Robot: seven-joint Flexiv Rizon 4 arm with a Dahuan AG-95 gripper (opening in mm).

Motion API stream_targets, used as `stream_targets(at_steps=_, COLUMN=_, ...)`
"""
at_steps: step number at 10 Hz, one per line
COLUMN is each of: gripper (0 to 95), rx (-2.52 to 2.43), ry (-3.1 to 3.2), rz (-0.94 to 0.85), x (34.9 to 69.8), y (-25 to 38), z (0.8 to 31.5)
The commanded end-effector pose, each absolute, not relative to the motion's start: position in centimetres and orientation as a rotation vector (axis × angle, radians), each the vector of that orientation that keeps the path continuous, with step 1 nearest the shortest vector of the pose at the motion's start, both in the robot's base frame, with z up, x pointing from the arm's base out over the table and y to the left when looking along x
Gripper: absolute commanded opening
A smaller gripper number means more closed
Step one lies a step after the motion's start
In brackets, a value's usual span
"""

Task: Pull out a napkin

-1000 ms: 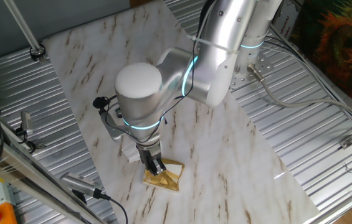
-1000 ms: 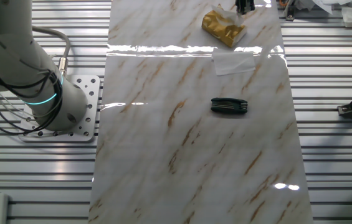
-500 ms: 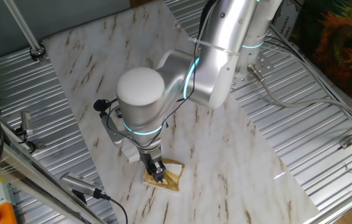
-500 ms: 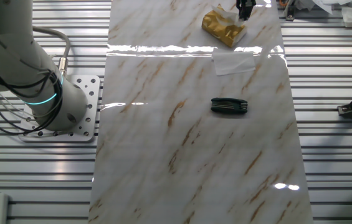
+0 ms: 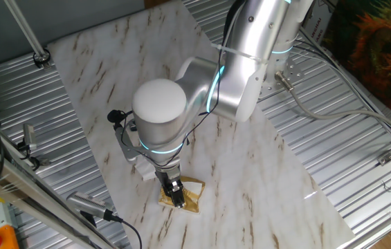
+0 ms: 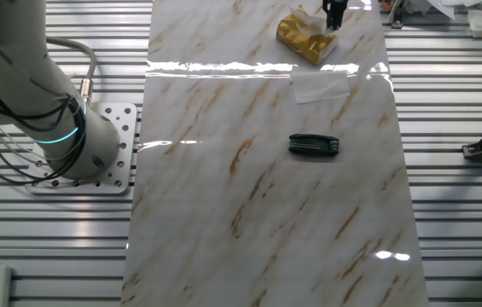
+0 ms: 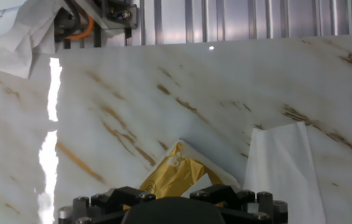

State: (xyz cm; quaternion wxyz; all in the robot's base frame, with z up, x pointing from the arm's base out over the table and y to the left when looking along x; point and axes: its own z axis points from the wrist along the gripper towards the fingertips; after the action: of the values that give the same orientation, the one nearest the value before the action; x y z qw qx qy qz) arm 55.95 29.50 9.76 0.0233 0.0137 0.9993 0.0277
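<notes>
The hand [image 5: 176, 198] has stayed almost still over the last second above the gold foil packet [image 5: 183, 194], and now sits right at the packet's top. That reads as the end of the approach, with the grip on the napkin about to be made.

The napkin [image 7: 204, 185] shows only as a small white tuft at the packet's opening, just in front of the hand. A smooth white sheet [image 7: 285, 168] lies flat on the desk [image 6: 266, 213] just beside the packet, and a black tool [image 6: 313, 145] lies well away from it, toward the arm's base.

The hand is opening, but how far I cannot tell: the hand view cuts the fingertips off at its lower edge, the arm hides them in one fixed view, and in the other they are tiny at the frame's top edge. Contact with the tuft is equally unclear.
</notes>
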Motion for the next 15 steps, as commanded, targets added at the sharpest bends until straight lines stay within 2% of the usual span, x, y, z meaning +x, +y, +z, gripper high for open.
stream_targets(at_steps=1, gripper=95.0, rx=0.022, ry=3.093, rz=0.100, x=55.99, y=29.43, z=9.74)
stream_targets(at_steps=15, gripper=95.0, rx=-0.045, ry=3.108, rz=0.142, x=55.99, y=29.43, z=9.74)
